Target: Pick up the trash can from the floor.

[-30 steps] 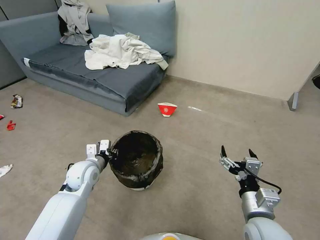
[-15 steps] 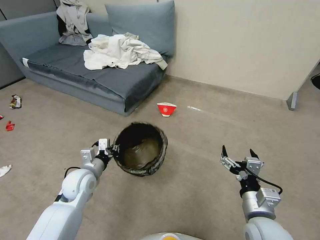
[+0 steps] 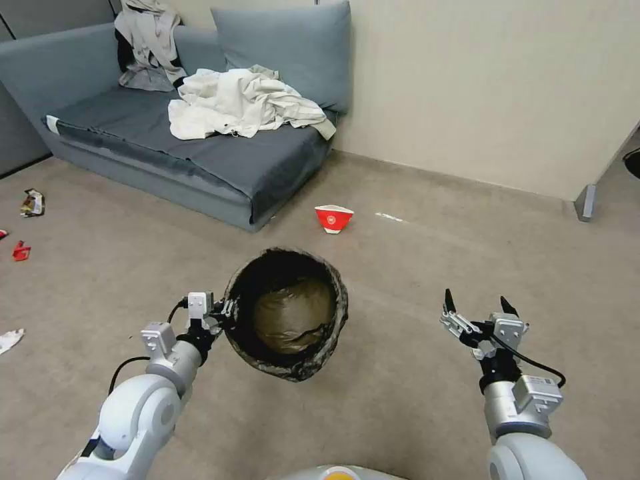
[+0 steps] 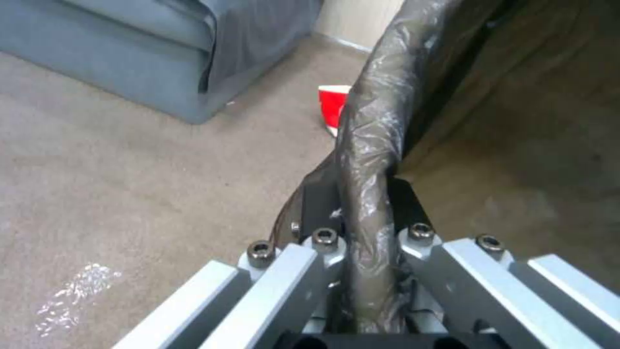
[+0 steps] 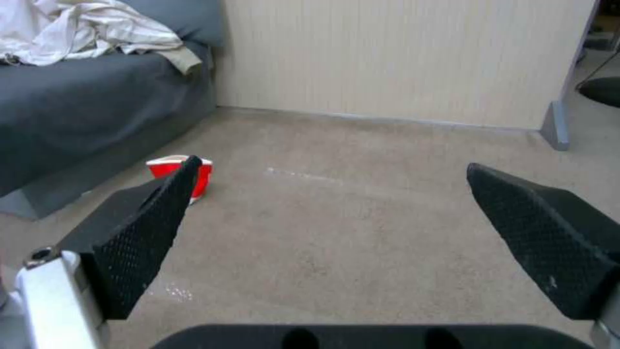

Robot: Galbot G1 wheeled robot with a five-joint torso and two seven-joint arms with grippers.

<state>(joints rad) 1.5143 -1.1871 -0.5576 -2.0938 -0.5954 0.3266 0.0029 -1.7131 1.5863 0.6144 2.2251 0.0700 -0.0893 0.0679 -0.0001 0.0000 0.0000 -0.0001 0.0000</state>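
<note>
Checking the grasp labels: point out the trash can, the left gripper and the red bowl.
trash can [image 3: 320, 347], head view, bag-covered outer wall.
left gripper [image 3: 223, 312], head view, fingertips at the rim.
red bowl [image 3: 334, 217], head view, side.

Open floor [image 3: 413, 373] fills the frame's lower middle and right. A red bowl [image 3: 334, 218] sits at centre, the grey sofa [image 3: 200, 167] blocks the upper left, and a wall [image 3: 493, 93] closes the upper right.

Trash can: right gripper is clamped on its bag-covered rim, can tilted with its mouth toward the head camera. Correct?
Wrong arm. The left gripper is clamped on the trash can rim, as the left wrist view shows. The right gripper hangs open, apart from it. The tilt is right.
</note>
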